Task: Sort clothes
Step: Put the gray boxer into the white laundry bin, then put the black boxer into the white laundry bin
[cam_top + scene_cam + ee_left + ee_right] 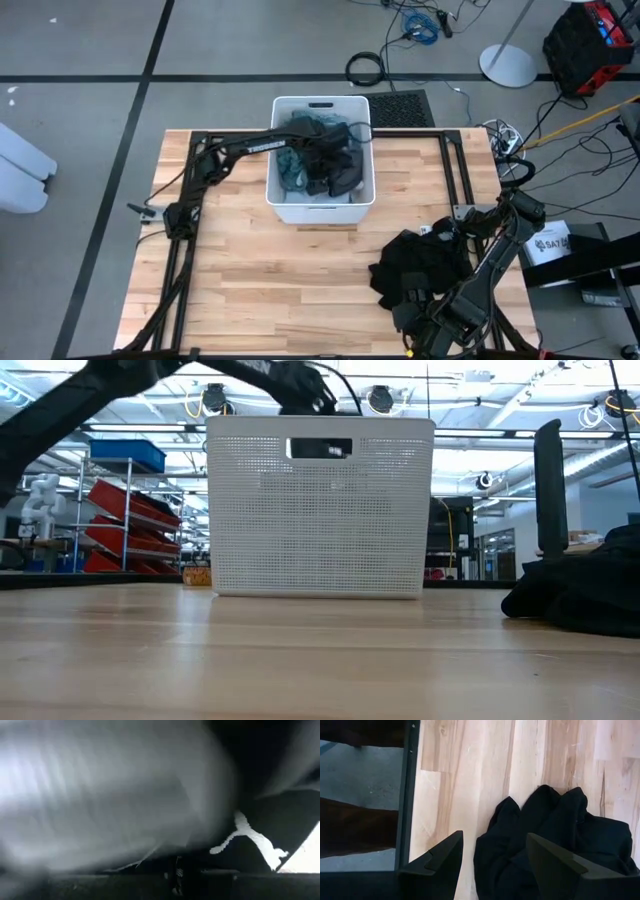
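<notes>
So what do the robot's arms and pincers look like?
Both arms are dark and made of jointed tubes. The left arm has white lettering along one link. The right pincer has two flat, dark, wedge-shaped fingers. A thin black cable runs by the left arm's base.

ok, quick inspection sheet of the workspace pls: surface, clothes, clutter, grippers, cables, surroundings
Surface: wooden table, mostly bare.
Job's things: black clothes pile on the table's right side; teal and dark clothes in the white bin.
Clutter: small orange object just left of the bin.
Grippers: left gripper shut, down in the bin among fabric; right gripper open over the black pile's edge.
Cables: coils on the floor beyond the table.
Surroundings: red shelving, no people.
</notes>
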You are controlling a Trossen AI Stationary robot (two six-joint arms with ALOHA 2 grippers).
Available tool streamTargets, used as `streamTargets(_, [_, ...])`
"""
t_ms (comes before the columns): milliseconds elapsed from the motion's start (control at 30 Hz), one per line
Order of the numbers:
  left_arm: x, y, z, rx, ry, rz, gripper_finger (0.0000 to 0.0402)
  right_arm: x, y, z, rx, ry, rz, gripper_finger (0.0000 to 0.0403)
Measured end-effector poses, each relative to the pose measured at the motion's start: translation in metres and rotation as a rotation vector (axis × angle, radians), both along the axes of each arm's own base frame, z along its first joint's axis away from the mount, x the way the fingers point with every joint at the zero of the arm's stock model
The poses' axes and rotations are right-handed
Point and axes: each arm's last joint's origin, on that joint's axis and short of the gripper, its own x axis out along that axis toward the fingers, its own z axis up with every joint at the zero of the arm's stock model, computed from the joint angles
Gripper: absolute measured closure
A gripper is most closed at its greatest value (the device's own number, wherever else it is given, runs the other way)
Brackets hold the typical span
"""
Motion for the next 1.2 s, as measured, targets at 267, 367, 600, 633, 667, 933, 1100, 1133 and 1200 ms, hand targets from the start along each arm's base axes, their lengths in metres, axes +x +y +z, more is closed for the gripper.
streamTargets(267, [0.01,-0.007,-0.034,-0.04,0.101,-0.028,0.0393,0.0,0.0,0.0,0.009,0.012,0.005,0.0197])
streamTargets(367, [0.01,-0.009,-0.031,-0.034,0.1,-0.034,0.0381,0.0,0.0,0.0,0.012,0.015,0.006,0.0197])
streamTargets(600, [-0.002,-0.018,0.015,-0.001,0.046,0.025,0.031,0.003,0.0,0.0,0.023,0.006,0.006,0.0197])
streamTargets(633, [-0.004,-0.021,0.025,0.009,0.021,0.021,0.03,0.004,0.0,0.0,0.028,0.002,0.007,0.0197])
streamTargets(667, [-0.007,-0.024,0.035,0.017,-0.002,0.022,0.0291,0.004,0.0,0.001,0.033,-0.003,0.011,0.0197])
streamTargets(933, [-0.039,-0.052,0.1,0.044,-0.107,0.018,0.0239,0.007,0.001,0.001,0.048,-0.013,0.016,0.0197])
streamTargets(1100, [-0.066,-0.064,0.135,0.045,-0.174,0.059,0.0235,0.009,0.0,0.001,0.055,-0.018,0.009,0.0197])
streamTargets(1133, [-0.071,-0.067,0.143,0.037,-0.193,0.062,0.0235,0.009,0.0,0.001,0.058,-0.019,0.005,0.0197])
streamTargets(1200, [-0.084,-0.075,0.159,0.028,-0.241,0.093,0.0235,0.009,0.0,0.001,0.062,-0.02,-0.007,0.0197])
